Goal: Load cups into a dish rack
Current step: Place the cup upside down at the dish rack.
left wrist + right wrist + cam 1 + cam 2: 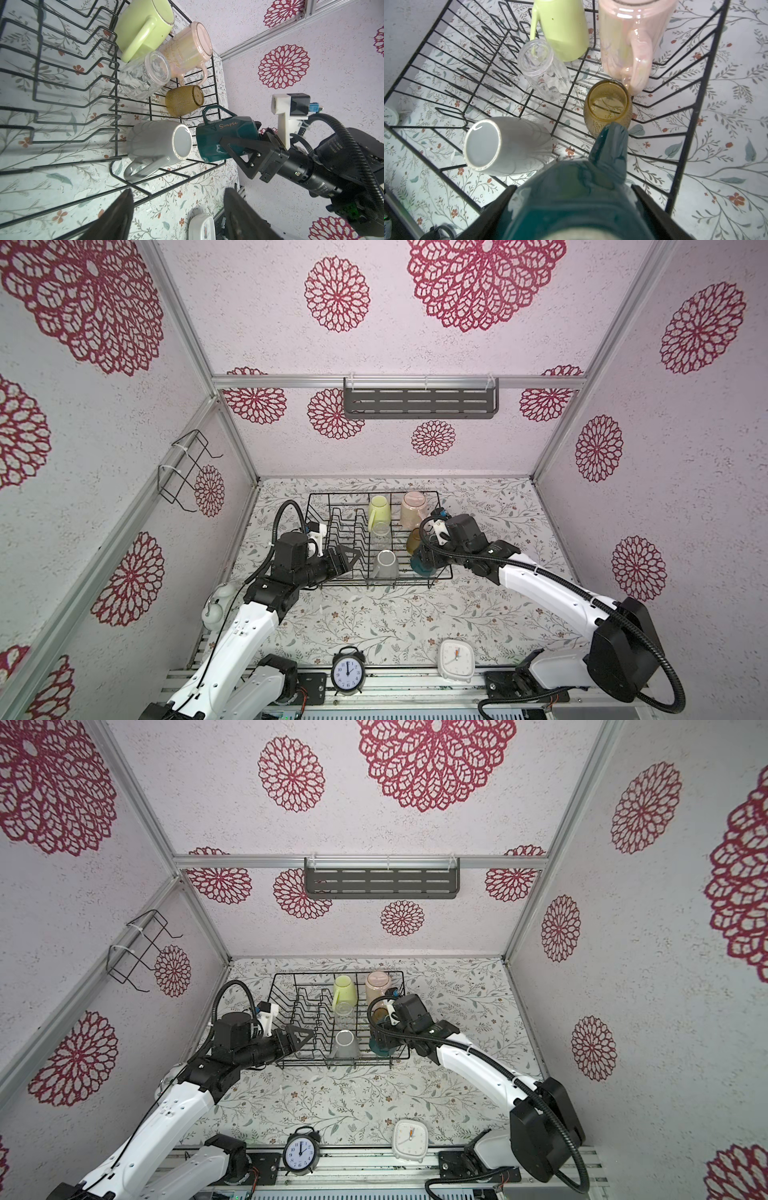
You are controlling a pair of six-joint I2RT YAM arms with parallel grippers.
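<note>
The black wire dish rack holds a yellow-green mug, a pink mug, a clear glass, an amber tumbler and a grey mug, all standing upside down. My right gripper is shut on the dark teal mug at the rack's near right corner, beside the grey mug, its handle toward the amber tumbler. My left gripper is open and empty at the rack's near left side, by the plate dividers.
A black alarm clock and a white square clock stand at the table's front edge. A white round clock sits behind the left arm. A wire holder hangs on the left wall, a slotted shelf on the back wall.
</note>
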